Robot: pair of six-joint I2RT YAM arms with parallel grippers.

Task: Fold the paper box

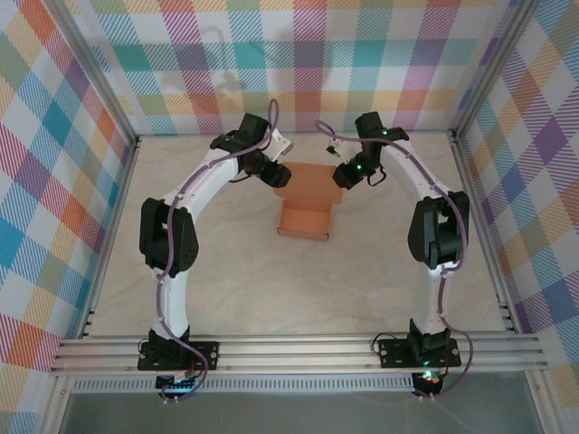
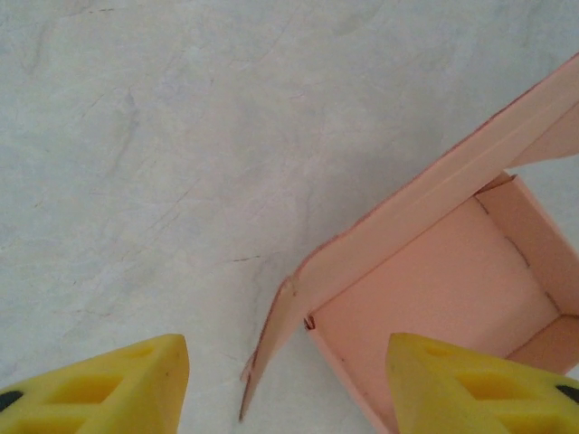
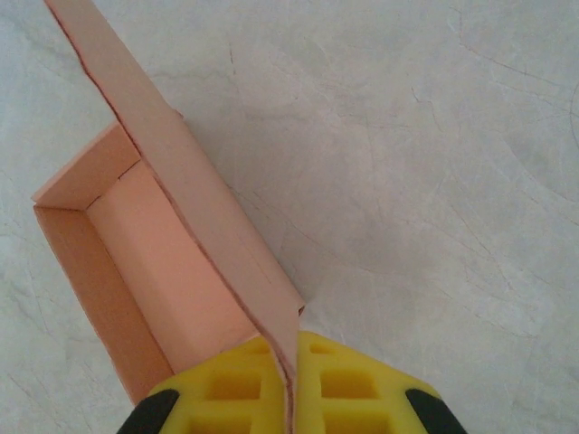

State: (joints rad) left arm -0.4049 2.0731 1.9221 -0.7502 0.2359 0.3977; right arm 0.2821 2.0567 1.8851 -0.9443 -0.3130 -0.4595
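Pinching an upright flap of the paper box [image 3: 172, 262], which sits far-centre on the table [image 1: 226, 280], the right gripper [image 3: 291, 389] should swing it inward slowly, without creasing. The left gripper [image 2: 285, 380], fingers [image 2: 118, 384] spread and empty at the opposite corner, should steady that wall.

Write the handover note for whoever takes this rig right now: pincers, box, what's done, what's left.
Right pincer: shut on the raised long panel of the paper box.
Left pincer: open at the box's other end, gripping nothing. A loose corner flap sticks out between its fingers.
Box: on the table, between the two pincers.
Done: the tray walls stand.
Left: probably tuck the corner flap, then bring the long panel down to close the box.
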